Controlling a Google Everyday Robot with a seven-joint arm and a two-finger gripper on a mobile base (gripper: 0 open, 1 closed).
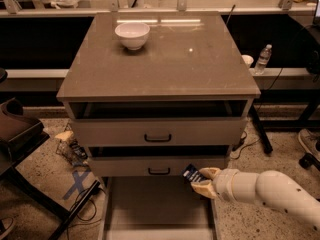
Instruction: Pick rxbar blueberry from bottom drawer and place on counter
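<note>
We are pinching the snack bar (191, 173) in our closed hand (201, 180) over the open bottom drawer (150, 211), below the counter's (165, 64) front edge. A bowl (132, 35) is sitting near its far-left corner.

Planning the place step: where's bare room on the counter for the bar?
The counter is bare along its front edge and right side; only the white bowl crowds the rear-left. The gripper, holding the rxbar blueberry, sits over the right side of the bottom drawer.
</note>
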